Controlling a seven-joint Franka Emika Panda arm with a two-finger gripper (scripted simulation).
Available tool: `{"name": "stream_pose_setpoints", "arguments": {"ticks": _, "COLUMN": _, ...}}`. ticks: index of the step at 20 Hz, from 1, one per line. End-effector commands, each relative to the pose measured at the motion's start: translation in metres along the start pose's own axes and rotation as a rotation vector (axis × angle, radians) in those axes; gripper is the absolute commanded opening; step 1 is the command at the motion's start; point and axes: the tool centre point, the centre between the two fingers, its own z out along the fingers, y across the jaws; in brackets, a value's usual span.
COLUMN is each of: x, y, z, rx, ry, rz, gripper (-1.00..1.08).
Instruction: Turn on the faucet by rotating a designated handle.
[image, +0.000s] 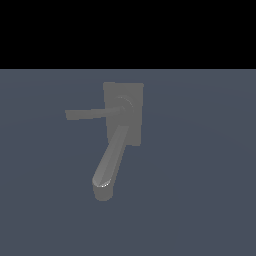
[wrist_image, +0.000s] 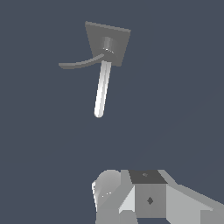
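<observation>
Exterior view: faucet (image: 123, 114), handle (image: 90, 114) toward the exterior view's left.

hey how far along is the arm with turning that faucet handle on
Nothing looks done yet. In the exterior view the handle juts sideways from the faucet, with no arm near it. The wrist view shows the gripper well away from the handle. Approach, contact and rotation all remain.
</observation>
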Motion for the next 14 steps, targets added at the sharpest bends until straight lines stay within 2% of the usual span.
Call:
{"name": "stream_pose_setpoints", "arguments": {"ticks": 1, "x": 0.0000, "y": 0.0000, "z": 0.0000, "rx": 0.000, "ry": 0.000, "rz": 0.000, "gripper": -1.00}}
{"name": "stream_pose_setpoints", "arguments": {"ticks": 6, "x": 0.0027, "y": -0.0008, "z": -0.0006, "rx": -0.013, "ry": 0.008, "rz": -0.019, "gripper": -1.00}}
{"name": "stream_pose_setpoints", "arguments": {"ticks": 14, "x": 0.0073, "y": -0.0038, "z": -0.0057, "rx": -0.075, "ry": 0.040, "rz": -0.028, "gripper": -1.00}}
